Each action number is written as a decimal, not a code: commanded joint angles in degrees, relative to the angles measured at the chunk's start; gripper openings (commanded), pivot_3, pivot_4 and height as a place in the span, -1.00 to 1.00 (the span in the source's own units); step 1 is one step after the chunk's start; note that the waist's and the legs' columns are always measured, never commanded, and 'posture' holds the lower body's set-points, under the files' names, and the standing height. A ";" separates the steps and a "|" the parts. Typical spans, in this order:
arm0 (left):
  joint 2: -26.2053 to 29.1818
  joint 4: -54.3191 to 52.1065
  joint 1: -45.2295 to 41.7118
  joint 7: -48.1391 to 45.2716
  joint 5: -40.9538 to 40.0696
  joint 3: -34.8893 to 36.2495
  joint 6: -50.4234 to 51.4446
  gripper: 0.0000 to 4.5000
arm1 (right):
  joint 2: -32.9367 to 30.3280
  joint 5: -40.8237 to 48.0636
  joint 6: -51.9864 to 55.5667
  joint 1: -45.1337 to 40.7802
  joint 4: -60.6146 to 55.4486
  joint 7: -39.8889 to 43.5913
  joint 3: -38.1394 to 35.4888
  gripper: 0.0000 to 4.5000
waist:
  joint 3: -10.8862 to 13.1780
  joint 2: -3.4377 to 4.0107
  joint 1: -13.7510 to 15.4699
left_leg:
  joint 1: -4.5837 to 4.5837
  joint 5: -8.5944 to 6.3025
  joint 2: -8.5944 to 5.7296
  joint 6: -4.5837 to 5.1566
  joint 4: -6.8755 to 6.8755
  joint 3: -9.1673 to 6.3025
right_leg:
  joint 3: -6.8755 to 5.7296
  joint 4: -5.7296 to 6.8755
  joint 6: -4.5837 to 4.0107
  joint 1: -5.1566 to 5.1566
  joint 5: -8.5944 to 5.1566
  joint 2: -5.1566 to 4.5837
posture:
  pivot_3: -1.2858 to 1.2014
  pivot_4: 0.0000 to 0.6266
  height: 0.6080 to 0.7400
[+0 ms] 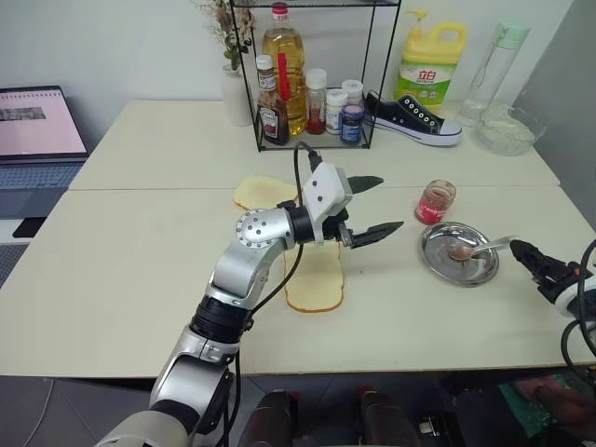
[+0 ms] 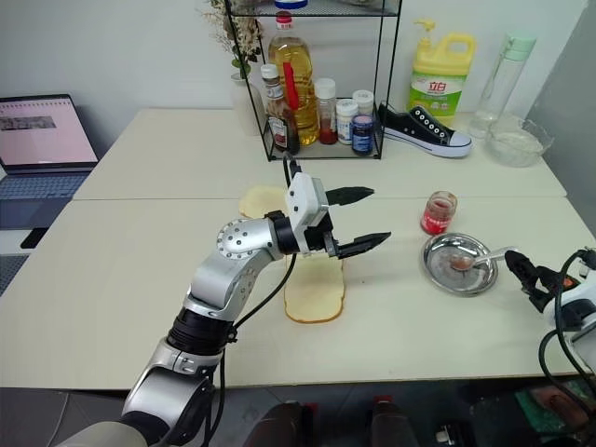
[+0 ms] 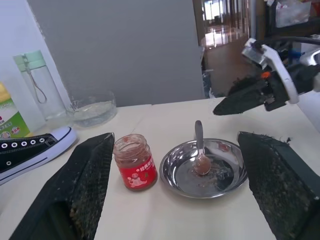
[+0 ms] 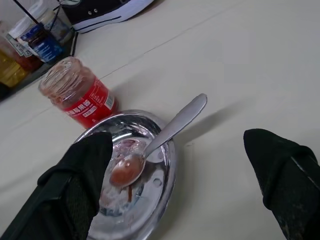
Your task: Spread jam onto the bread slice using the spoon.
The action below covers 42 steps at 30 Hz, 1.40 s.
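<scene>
- Nearest, the bread slice (image 1: 315, 279) lies mid-table toward the front edge, under the left gripper (image 1: 371, 209), which hangs wide and empty.
- Right gripper (image 1: 523, 253), wide and empty, sits near the right edge beside the steel dish (image 1: 436, 252).
- Jam (image 1: 435, 201) jar stands just behind the dish.
- Spoon (image 1: 473, 249) rests bowl-up in the dish, handle over the rim: likely the pickup step, calling for a pinch on that thin handle.

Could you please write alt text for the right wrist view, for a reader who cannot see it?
A silver spoon rests in a round steel dish, its jam-coated bowl inside and its handle sticking out over the rim. The open right gripper frames the dish with its black fingers, holding nothing. A red-labelled jam jar stands beside the dish on the cream table.
</scene>
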 commanded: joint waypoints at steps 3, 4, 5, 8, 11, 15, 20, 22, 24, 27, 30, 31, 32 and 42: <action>1.03 -3.34 1.13 1.40 0.52 -0.18 0.54 0.82 | -0.90 -0.97 -1.32 -7.22 10.76 3.51 0.53 1.00 | -0.04 0.07 -0.01 | 0.00 0.00 0.00 0.00 0.00 0.00 | -0.01 0.00 0.00 -0.01 0.00 0.00 | 0.03 -0.52 1.00; 1.16 -3.89 1.47 1.67 0.41 -0.14 0.82 0.82 | -1.12 -1.57 -1.47 -7.99 12.34 4.13 0.95 1.00 | -0.04 0.07 -0.01 | 0.00 0.00 0.01 0.00 0.00 0.00 | 0.00 -0.01 0.00 0.00 0.00 0.00 | 0.03 -0.52 1.00; 1.36 -4.34 1.72 1.79 0.28 -0.08 1.05 0.82 | -1.23 -2.02 -1.55 -8.64 13.46 4.53 1.26 1.00 | -0.04 0.07 -0.01 | -0.01 0.00 0.00 0.00 0.00 0.00 | 0.00 -0.01 0.00 -0.01 0.00 0.00 | 0.03 -0.52 1.00; 2.02 -5.79 2.75 2.32 0.23 0.02 1.98 0.82 | -1.14 -2.83 -1.53 -11.37 17.57 5.69 1.84 1.00 | -0.04 0.09 0.02 | -0.02 0.00 0.00 0.00 0.01 0.00 | 0.00 -0.01 0.00 -0.01 0.00 -0.01 | 0.03 -0.52 1.00; 2.63 -7.17 3.41 2.99 0.17 0.05 2.99 0.82 | -1.06 -4.08 -2.05 -13.89 21.86 6.92 2.52 1.00 | -0.05 0.10 -0.01 | -0.02 0.00 0.00 0.00 0.01 0.02 | 0.02 0.00 0.00 -0.02 0.00 -0.01 | 0.03 -0.52 1.00; 3.27 -8.47 3.66 3.48 0.19 0.21 4.26 0.82 | -1.02 -5.12 -2.90 -17.13 26.75 7.97 2.22 1.00 | -0.06 0.11 -0.02 | -0.02 0.00 0.00 0.00 0.01 0.02 | 0.01 0.00 0.00 -0.02 0.00 -0.01 | 0.03 -0.52 1.00; 4.18 -9.99 3.98 3.88 -0.18 0.14 5.57 0.82 | -1.07 -5.93 -3.96 -19.91 31.31 9.26 2.08 1.00 | -0.06 0.12 -0.10 | -0.01 0.00 0.02 0.00 0.01 0.04 | 0.02 0.00 0.00 -0.02 0.00 0.00 | 0.03 -0.52 1.00; 4.41 -10.55 4.00 3.96 -0.37 0.19 6.17 0.83 | -1.06 -6.15 -4.27 -20.19 32.00 9.74 1.91 0.92 | -0.06 0.12 -0.12 | -0.02 0.00 0.02 0.00 0.01 0.04 | 0.02 0.00 0.00 -0.02 0.00 0.00 | 0.03 -0.52 1.00; 4.48 -10.83 3.92 4.02 -0.43 0.19 6.59 0.84 | -0.88 -6.10 -4.31 -20.30 32.29 9.85 1.44 0.72 | -0.06 0.12 -0.15 | -0.02 0.00 0.01 0.00 0.01 0.04 | 0.03 0.00 0.00 -0.02 0.00 -0.01 | 0.03 -0.52 1.00; 4.50 -10.43 3.41 4.04 -0.43 0.28 6.81 0.84 | -0.55 -5.65 -4.25 -20.08 32.27 10.00 0.58 0.25 | -0.07 0.13 -0.15 | -0.02 0.00 0.02 0.00 0.01 0.04 | 0.02 0.00 0.00 -0.02 0.00 0.00 | 0.03 -0.52 1.00; 4.66 -9.63 2.54 3.78 -0.56 0.73 6.87 0.84 | -0.30 -5.31 -3.90 -19.74 31.54 10.14 0.00 -0.23 | -0.07 0.13 -0.15 | -0.02 0.00 0.01 0.00 0.00 0.05 | 0.03 -0.01 0.00 -0.02 0.00 -0.01 | 0.03 -0.52 1.00; 4.72 -9.25 2.23 3.67 -0.61 0.87 6.79 0.84 | -0.27 -5.20 -3.82 -19.53 31.22 10.18 -0.18 -0.38 | -0.07 0.13 -0.15 | -0.02 0.00 0.01 0.00 0.00 0.04 | 0.02 -0.01 0.00 -0.03 0.00 -0.01 | 0.03 -0.52 1.00; 4.76 -9.01 2.04 3.61 -0.65 0.93 6.73 0.84 | -0.25 -5.17 -3.77 -19.40 31.03 10.21 -0.30 -0.55 | -0.07 0.13 -0.15 | -0.02 0.00 0.01 0.00 0.01 0.04 | 0.02 -0.01 0.00 -0.02 0.00 -0.01 | 0.03 -0.52 1.00; 4.03 -7.90 1.20 2.75 -1.15 0.27 6.08 0.84 | 0.68 -2.73 -2.67 -16.49 23.91 9.14 -2.10 -0.98 | -0.10 0.14 0.01 | -0.02 0.00 0.01 0.00 0.01 0.01 | 0.01 -0.02 0.00 0.01 0.00 -0.02 | 0.03 -0.52 1.00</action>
